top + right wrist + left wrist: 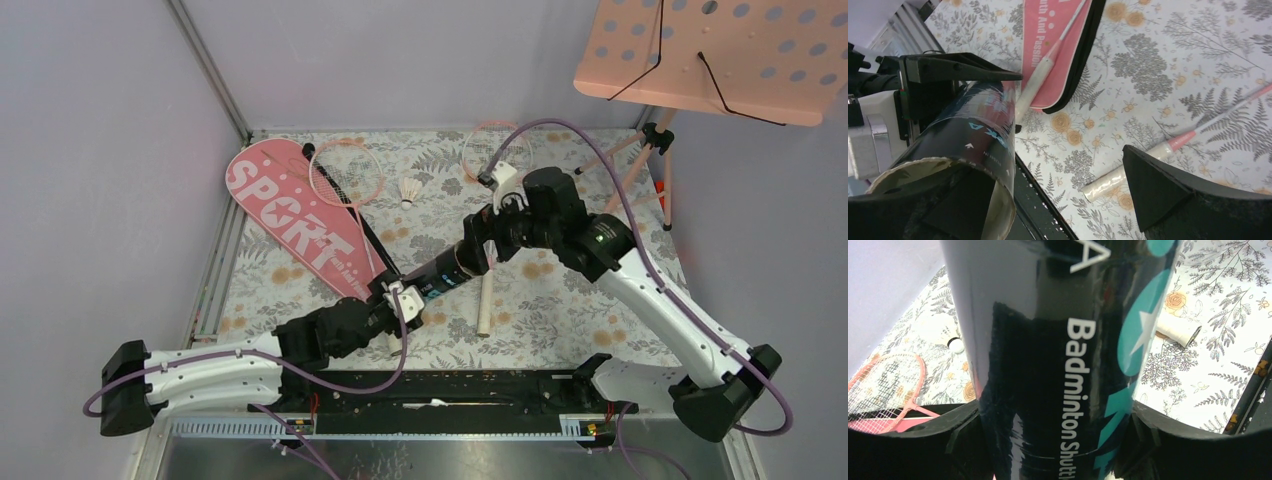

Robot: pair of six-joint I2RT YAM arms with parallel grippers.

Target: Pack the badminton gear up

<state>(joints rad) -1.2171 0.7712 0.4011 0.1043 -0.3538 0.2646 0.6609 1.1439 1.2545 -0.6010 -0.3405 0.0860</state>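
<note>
While left tool (405, 297) clamps the long black cardboard tube (445, 268) aslant mid-frame, right tool (483, 250) stands wide open, empty, at its mouth, likely presented for loading.

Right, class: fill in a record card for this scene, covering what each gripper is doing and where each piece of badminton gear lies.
left gripper: shut on the black tube, a finger on each side
right gripper: open, at the tube's open end
shuttlecock: loose on the floral cloth, between the racket heads
first racket: lying across the pink cover
second racket: on the cloth, partly under the right arm
music stand: back right corner
</note>
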